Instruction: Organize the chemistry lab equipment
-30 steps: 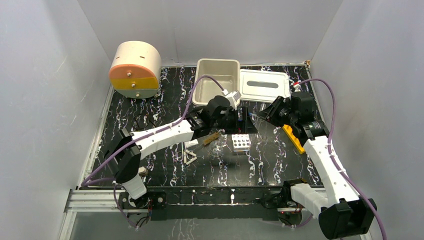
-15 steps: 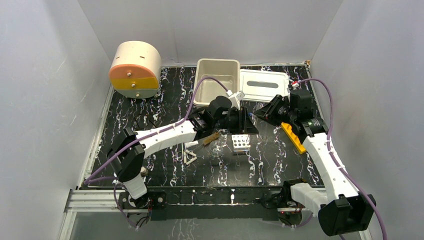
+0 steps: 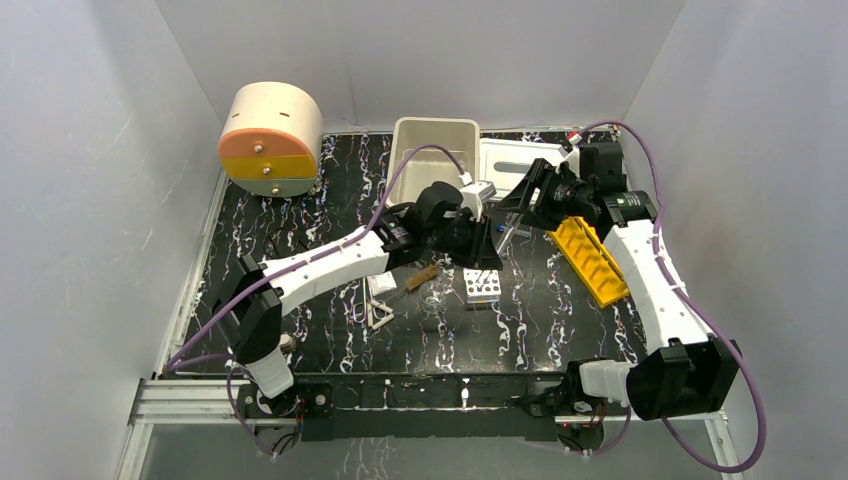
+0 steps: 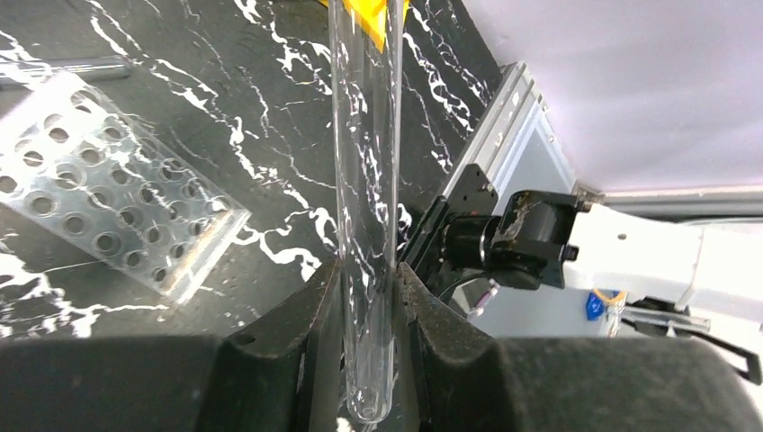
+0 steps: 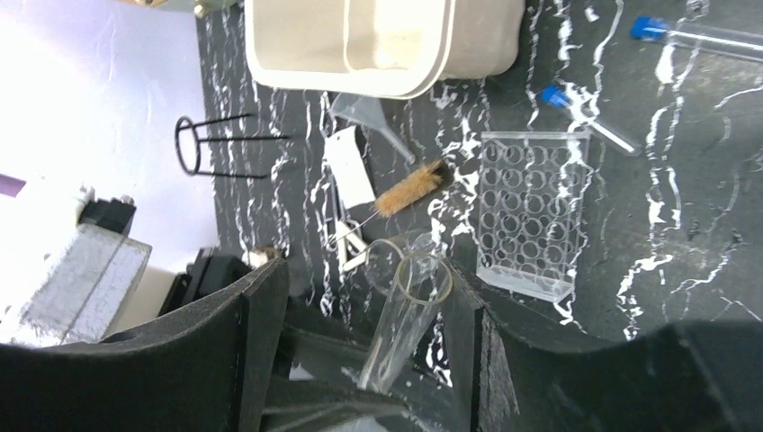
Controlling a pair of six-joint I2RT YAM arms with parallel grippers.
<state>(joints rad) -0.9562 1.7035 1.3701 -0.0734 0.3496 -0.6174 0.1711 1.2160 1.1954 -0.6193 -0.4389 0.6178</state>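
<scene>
1. left gripper (image 4: pixel 367 288): closed down on a clear test tube (image 4: pixel 364 180), pinched near its rounded end.
2. right gripper (image 5: pixel 362 281): jaws spread wide, the tube's open end sits between them, not clamped.
3. Tube is off the table (image 3: pixel 300 220), hanging between both grippers, behind the holed rack (image 3: pixel 482 286).
4. yellow tube rack (image 3: pixel 590 258) lies to the right, beside the right arm.

Test tube (image 4: pixel 364 180): clear, glossy, smooth.
Holed rack (image 4: pixel 108 216): transparent plastic, glossy.
Tabletop (image 4: pixel 270 135): black marbled, smooth.
Yellow tube rack (image 3: pixel 590 260): matt plastic.
</scene>
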